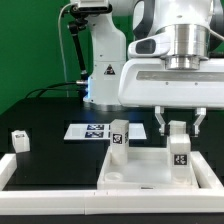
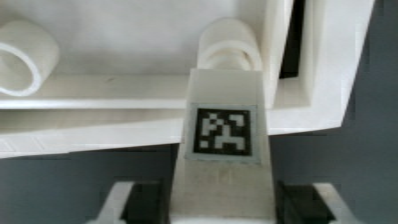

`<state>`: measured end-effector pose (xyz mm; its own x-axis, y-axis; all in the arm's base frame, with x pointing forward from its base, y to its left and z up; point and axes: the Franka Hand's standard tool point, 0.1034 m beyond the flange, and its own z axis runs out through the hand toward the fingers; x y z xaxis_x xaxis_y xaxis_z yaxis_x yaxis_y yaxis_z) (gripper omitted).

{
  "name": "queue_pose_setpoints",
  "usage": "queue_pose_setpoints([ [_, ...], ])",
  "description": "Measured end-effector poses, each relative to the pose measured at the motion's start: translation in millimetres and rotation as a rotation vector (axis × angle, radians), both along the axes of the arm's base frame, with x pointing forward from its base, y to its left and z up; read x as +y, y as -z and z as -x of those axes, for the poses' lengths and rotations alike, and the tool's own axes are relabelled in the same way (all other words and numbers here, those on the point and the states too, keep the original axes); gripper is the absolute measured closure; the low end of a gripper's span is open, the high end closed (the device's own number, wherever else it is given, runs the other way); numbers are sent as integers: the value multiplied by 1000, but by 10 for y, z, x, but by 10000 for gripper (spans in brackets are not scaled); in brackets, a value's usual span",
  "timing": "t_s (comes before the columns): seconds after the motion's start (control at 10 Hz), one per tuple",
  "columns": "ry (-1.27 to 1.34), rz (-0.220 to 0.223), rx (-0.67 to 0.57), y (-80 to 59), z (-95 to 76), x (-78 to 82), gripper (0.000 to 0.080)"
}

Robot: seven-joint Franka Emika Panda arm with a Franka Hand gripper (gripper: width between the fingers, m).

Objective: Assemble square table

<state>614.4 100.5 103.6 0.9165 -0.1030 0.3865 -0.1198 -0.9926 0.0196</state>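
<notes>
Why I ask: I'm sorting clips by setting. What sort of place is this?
Likely a robotics lab bench: a black table edged by white rails, a marker board with printed tags, and a robot gripper closed on a tagged leg at a white tabletop.

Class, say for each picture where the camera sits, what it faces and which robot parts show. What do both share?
Exterior view: off the arm, facing the table; shows arm and tool.
Wrist view: mounted above the tool, looking along its fingers at the tabletop.
Shared: tool, the tagged leg it grips, tabletop.
</notes>
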Motion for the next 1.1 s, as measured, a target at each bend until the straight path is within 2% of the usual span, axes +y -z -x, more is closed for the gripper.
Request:
queue_pose_setpoints([
  [0.2,-6,-2,2,36,27,86,505],
  [0.5,-13,-25,-37,72,90,317,506],
  [0.9,-12,-31,-63,78,85,335,505],
  [1.0,-17,-29,-63,80,86,336,415],
  [1.1,-21,-27,-62,81,87,336,239],
])
